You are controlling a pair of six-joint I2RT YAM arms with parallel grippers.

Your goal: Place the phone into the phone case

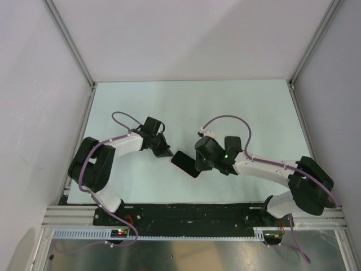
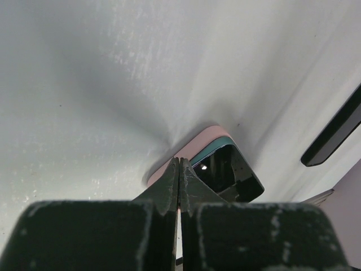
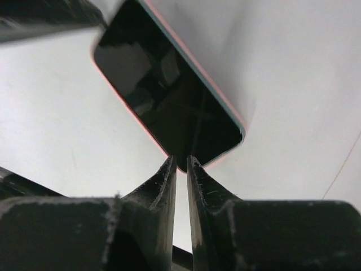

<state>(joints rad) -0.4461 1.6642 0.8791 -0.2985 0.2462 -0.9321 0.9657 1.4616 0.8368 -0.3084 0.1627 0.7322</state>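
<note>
Phone [image 1: 186,164], glass screen up and seemingly seated in the pink phone case [image 2: 192,144], is lying on the table [image 1: 225,107] near the middle of its near edge, its long axis slanting from the far left toward the near right. The left gripper [image 1: 167,151] is resting clenched at one corner, while the right gripper [image 3: 180,164] is hovering at the opposite end, fingers slightly parted, grasping nothing. Stiff, light and slick by the look of it, the phone is probably safest held across its long rubbery edges.

Robot lab enclosure, white wall panels [image 1: 186,34], aluminium frame posts [image 1: 70,42], pale tabletop [image 1: 192,107]
</note>
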